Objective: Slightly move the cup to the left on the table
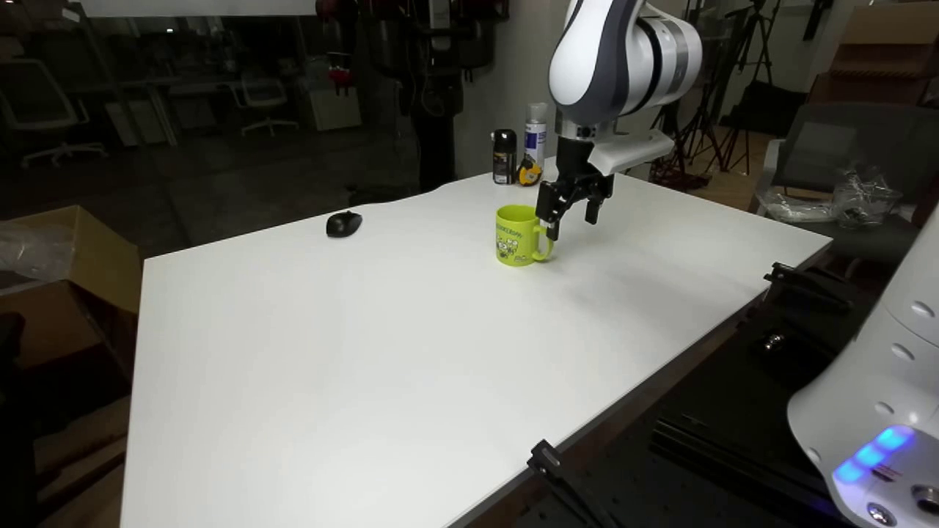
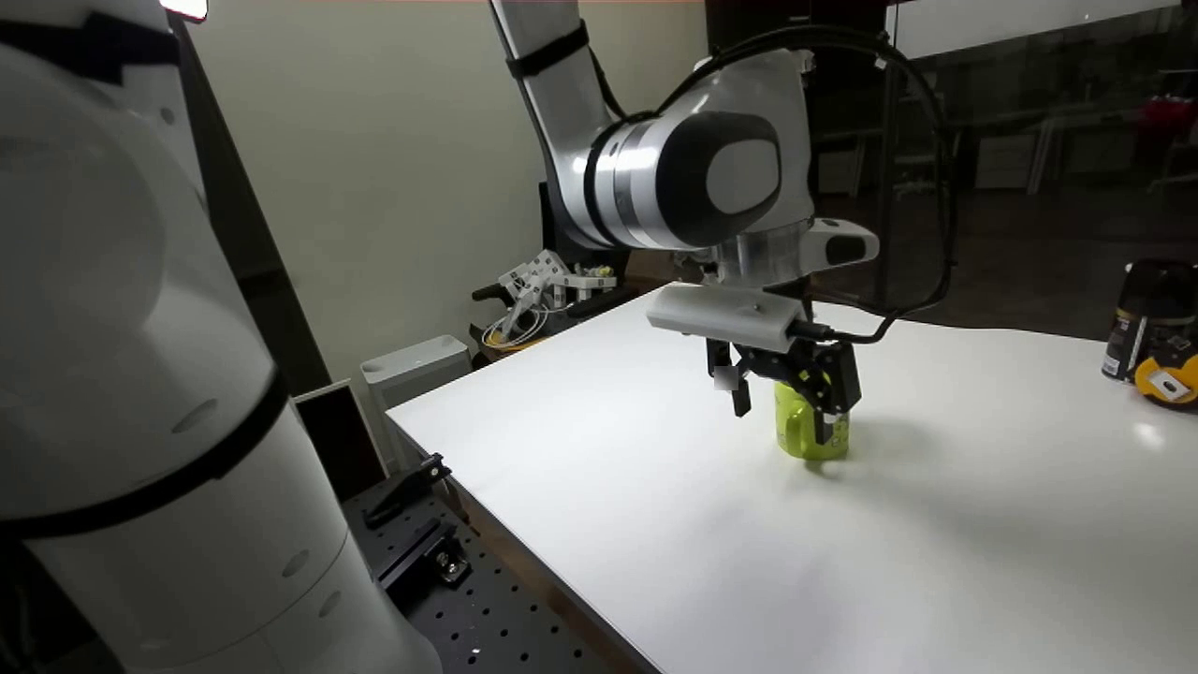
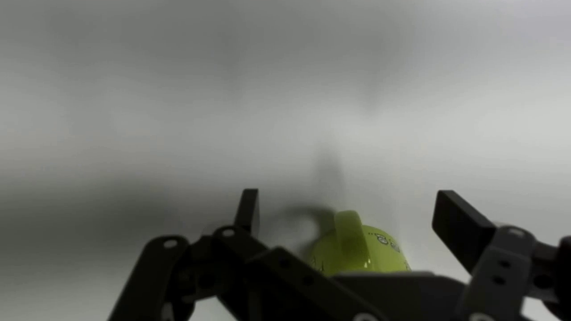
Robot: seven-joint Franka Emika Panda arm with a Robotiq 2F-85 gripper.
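The cup is a yellow-green mug (image 1: 513, 236) with a printed design, upright on the white table (image 1: 330, 367). It also shows in an exterior view (image 2: 803, 446), partly behind a finger, on the table (image 2: 749, 571). My gripper (image 1: 573, 224) is open and empty, pointing down beside the mug on its handle side. It also shows open in an exterior view (image 2: 782, 426). In the wrist view the open gripper (image 3: 350, 209) has its fingers on either side of the mug's handle and body (image 3: 383, 256), apart from them; the gripper's own parts hide the mug's top.
A black mouse (image 1: 343, 224) lies near the table's edge. A dark bottle (image 1: 504, 158), a spray can (image 1: 538, 136) and a yellow tape measure (image 1: 529, 172) stand behind the mug. Black clamps (image 1: 546, 456) sit at the table edge. The robot base (image 1: 873, 411) stands beside the table.
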